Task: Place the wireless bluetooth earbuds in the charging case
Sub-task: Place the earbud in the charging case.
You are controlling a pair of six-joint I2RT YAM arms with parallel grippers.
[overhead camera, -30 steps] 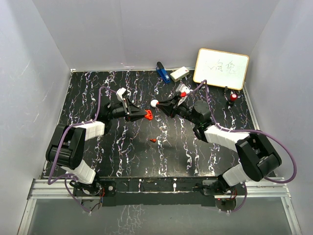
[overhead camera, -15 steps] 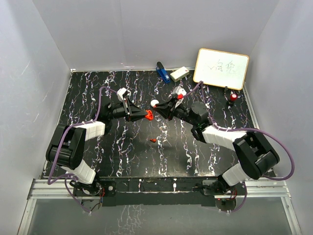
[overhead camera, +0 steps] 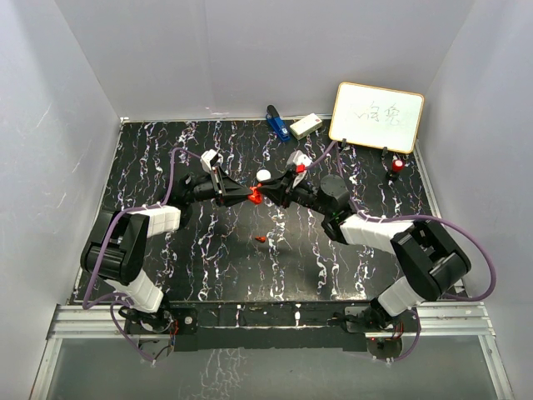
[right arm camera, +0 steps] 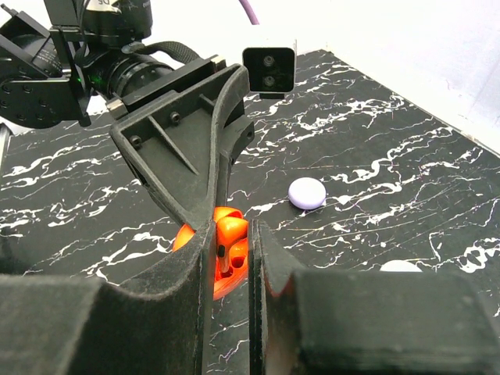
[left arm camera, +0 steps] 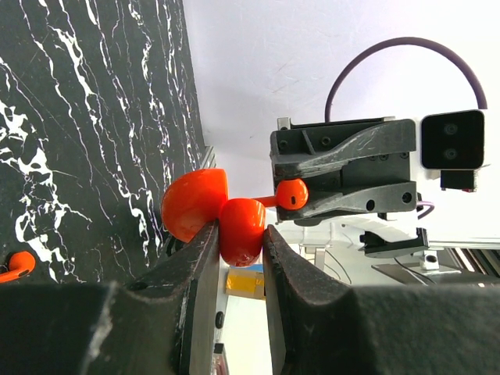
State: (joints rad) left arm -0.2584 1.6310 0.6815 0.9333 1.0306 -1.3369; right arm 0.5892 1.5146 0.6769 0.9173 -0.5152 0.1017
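Observation:
My left gripper (overhead camera: pixel 246 196) is shut on an open red charging case (left arm camera: pixel 195 205), held above the table's middle; in the left wrist view (left arm camera: pixel 239 234) its jaws pinch the case's rounded half. My right gripper (overhead camera: pixel 270 197) faces it, shut on a tiny red earbud (right arm camera: pixel 232 231), whose tip sits at the case's open cavity (right arm camera: pixel 244 269). The earbud also shows in the left wrist view (left arm camera: pixel 291 194) between the right fingers. A second red earbud (overhead camera: pixel 261 239) lies on the table in front; it also shows in the left wrist view (left arm camera: pixel 16 266).
A pale purple round case (right arm camera: pixel 307 193) lies on the table just behind the grippers (overhead camera: pixel 263 175); a white one (right arm camera: pixel 400 266) is partly seen. At the back stand a whiteboard (overhead camera: pixel 376 117), a blue item (overhead camera: pixel 275 122), a white box (overhead camera: pixel 306 125) and a red-capped marker (overhead camera: pixel 396 167).
My right gripper has moved left with the red earbud until it meets the red case. My left gripper has held the case almost still.

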